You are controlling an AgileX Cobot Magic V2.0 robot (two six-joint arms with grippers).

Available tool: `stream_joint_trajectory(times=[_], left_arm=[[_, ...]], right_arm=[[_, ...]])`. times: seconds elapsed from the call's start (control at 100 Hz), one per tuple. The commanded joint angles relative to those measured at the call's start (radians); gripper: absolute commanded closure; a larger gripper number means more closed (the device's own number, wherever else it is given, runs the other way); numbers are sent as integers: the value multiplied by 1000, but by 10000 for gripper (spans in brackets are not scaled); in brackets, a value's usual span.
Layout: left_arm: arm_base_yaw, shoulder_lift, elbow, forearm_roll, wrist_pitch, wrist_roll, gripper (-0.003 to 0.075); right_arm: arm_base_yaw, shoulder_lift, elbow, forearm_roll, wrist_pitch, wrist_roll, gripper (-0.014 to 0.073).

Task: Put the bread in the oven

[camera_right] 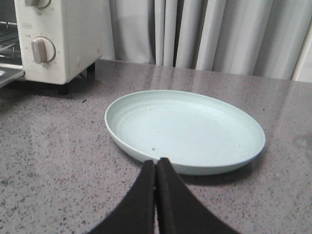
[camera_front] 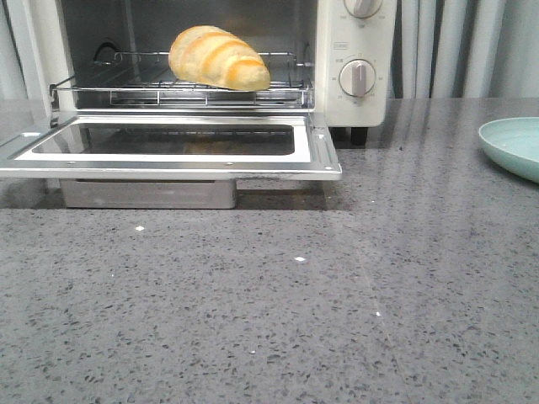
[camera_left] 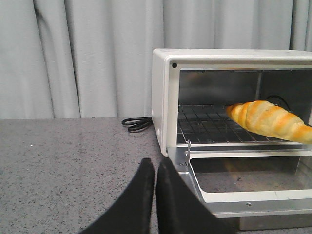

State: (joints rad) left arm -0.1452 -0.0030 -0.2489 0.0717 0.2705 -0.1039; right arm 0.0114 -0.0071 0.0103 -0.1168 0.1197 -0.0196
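Observation:
The bread (camera_front: pixel 217 57) lies on the wire rack (camera_front: pixel 168 88) inside the cream-white oven (camera_front: pixel 358 101), whose glass door (camera_front: pixel 168 145) hangs open and flat. In the left wrist view the bread (camera_left: pixel 270 119) rests at the rack's front right. My left gripper (camera_left: pixel 155 168) is shut and empty, low over the counter beside the oven's left front corner. My right gripper (camera_right: pixel 156 165) is shut and empty at the near rim of the pale green plate (camera_right: pixel 185 126). Neither gripper shows in the front view.
The plate (camera_front: pixel 514 143) sits at the right edge of the grey speckled counter (camera_front: pixel 295 295). A black power cord (camera_left: pixel 136 123) lies coiled left of the oven (camera_left: pixel 163 97). Grey curtains (camera_left: pixel 73 58) hang behind. Two round knobs (camera_front: pixel 357 77) face forward.

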Motion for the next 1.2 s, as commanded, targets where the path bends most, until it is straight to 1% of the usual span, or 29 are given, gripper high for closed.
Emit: stream_joint_trajectory(times=[0.0, 0.08, 0.15, 0.39, 0.45, 0.54, 0.6, 0.65, 0.69, 0.89, 1.13, 1.19], left_arm=[[4, -25, -25, -7, -71, -1, 741], [4, -25, -25, -7, -71, -1, 741], [4, -25, -25, -7, -71, -1, 741], [4, -25, -25, -7, -71, -1, 741], [4, -25, -25, -7, -71, -1, 741], [4, -25, -25, -7, -71, -1, 741], [4, -25, -25, -7, -71, -1, 741], [4, -25, -25, -7, -71, -1, 741], [4, -25, -25, -7, -71, -1, 741], [4, -25, -25, -7, -71, -1, 741], [4, -25, -25, -7, -71, -1, 741], [4, -25, -25, -7, -71, -1, 741]], right_arm=[[-7, -21, -6, -3, -86, 0, 662], [-7, -21, 23, -3, -120, 32, 662], [-15, -21, 25, -6, -94, 49, 662], [-124, -21, 25, -9, -94, 49, 662], [-134, -21, 25, -9, -94, 49, 662], [-137, -21, 25, 16, -92, 20, 662], [-137, -21, 25, 79, -92, -50, 662], [-137, -21, 25, 155, -92, -133, 662], [-137, -21, 25, 181, -92, -165, 662], [-137, -21, 25, 181, -94, -167, 662], [-137, -21, 25, 165, -133, -167, 662], [-137, -21, 25, 156, -143, -147, 662]])
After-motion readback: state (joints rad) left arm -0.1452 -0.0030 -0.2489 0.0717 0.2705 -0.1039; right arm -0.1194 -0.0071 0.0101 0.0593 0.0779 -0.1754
